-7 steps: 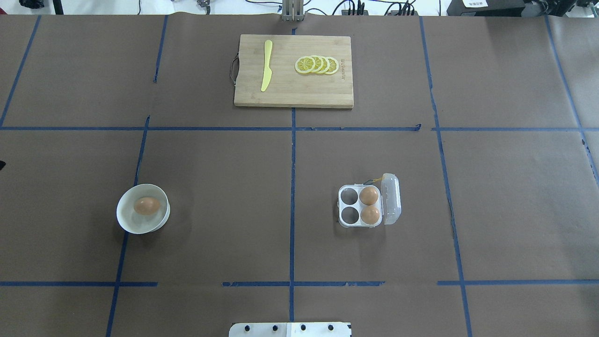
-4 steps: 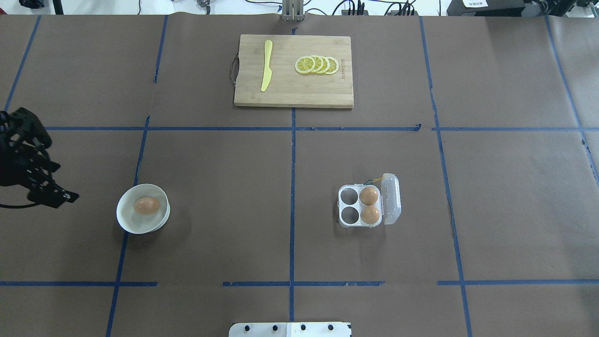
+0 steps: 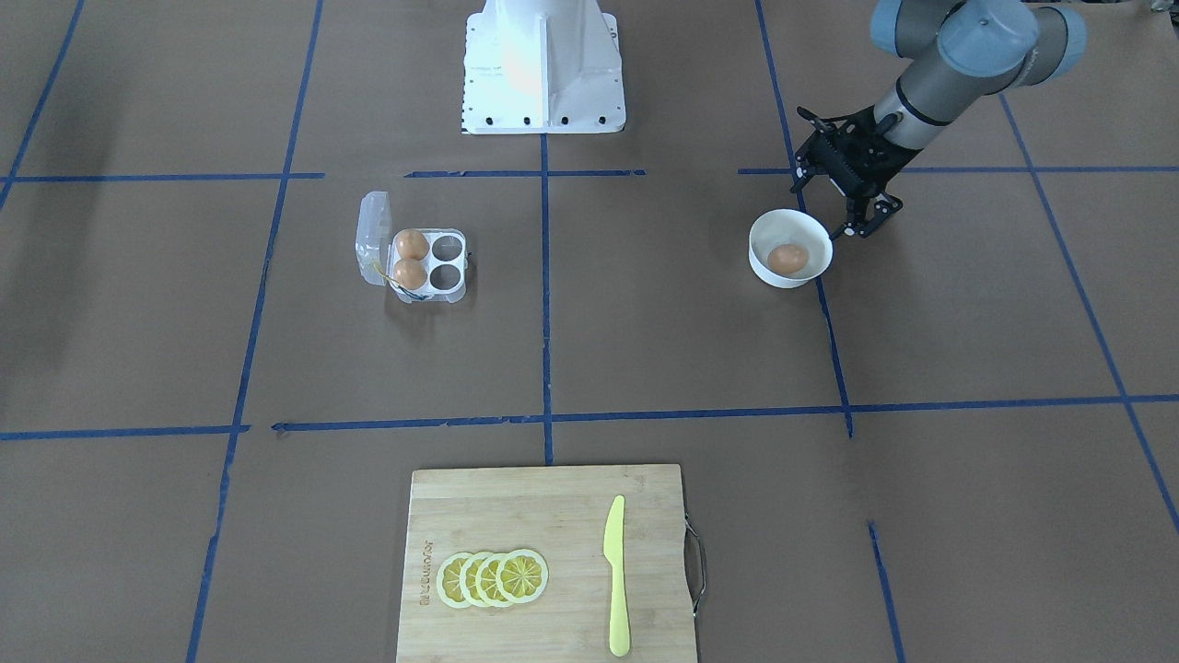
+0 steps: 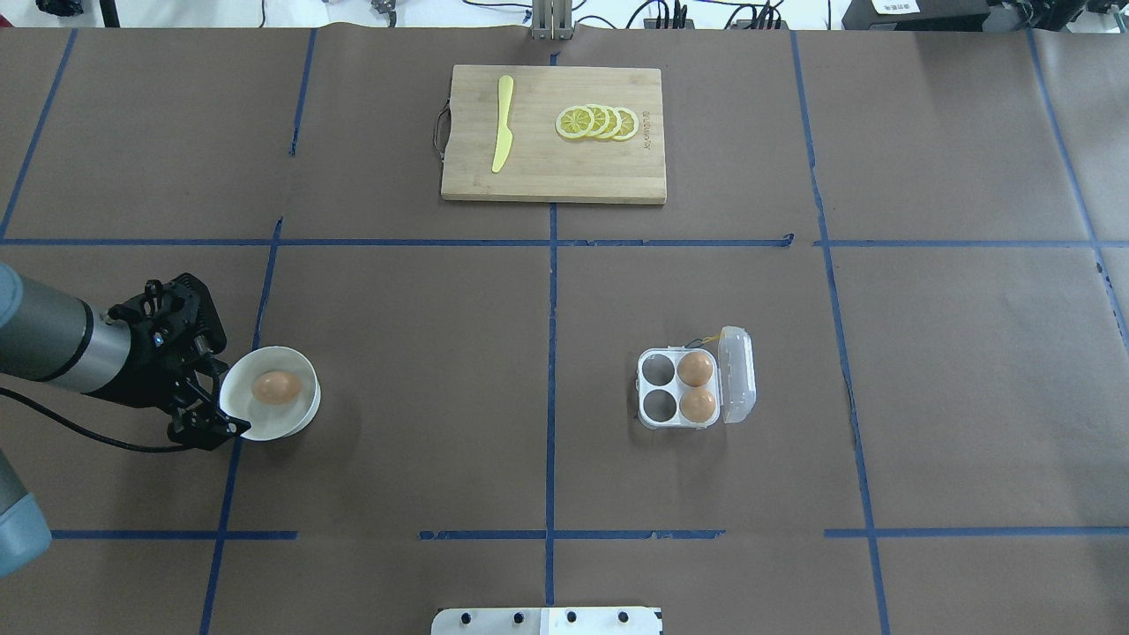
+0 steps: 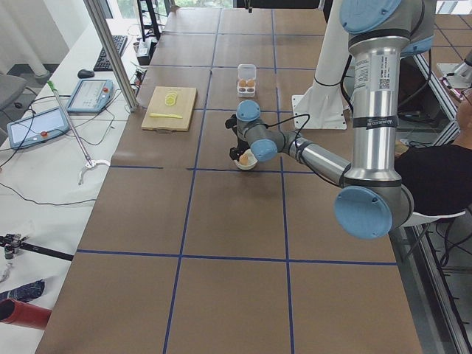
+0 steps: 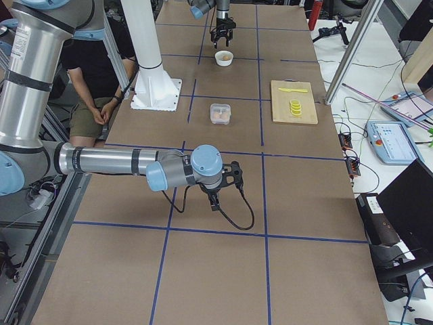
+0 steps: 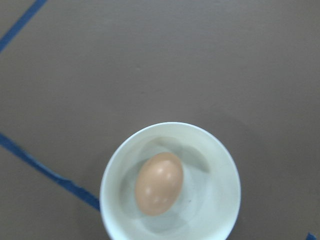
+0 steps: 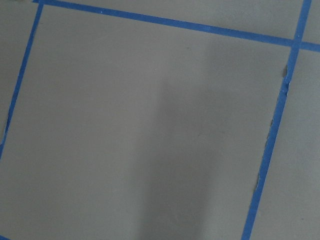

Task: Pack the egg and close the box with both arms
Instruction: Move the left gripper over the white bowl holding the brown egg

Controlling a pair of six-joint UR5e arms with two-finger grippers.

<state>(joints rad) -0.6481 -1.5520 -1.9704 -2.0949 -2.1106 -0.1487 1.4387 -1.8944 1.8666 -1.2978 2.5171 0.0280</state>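
Note:
A tan-brown egg (image 4: 276,387) lies in a round white bowl (image 4: 309,413) at the table's left; it also shows in the left wrist view (image 7: 159,183) and the front view (image 3: 787,258). My left gripper (image 4: 206,375) is open and empty, just left of the bowl and slightly above it. The clear egg carton (image 4: 737,375) sits right of centre with its lid open. It holds two eggs (image 4: 696,369) on the lid side, and its two other cups are empty. My right gripper (image 6: 220,196) is open and empty.
A wooden cutting board (image 4: 551,168) with lemon slices (image 4: 597,122) and a yellow knife (image 4: 502,123) lies at the far middle. The white pedestal (image 3: 543,69) stands at the robot's base. Blue tape lines cross the brown table cover.
My left arm has come in from the overhead view's left edge and moved right, up to the bowl. The egg, bowl and carton have not moved.

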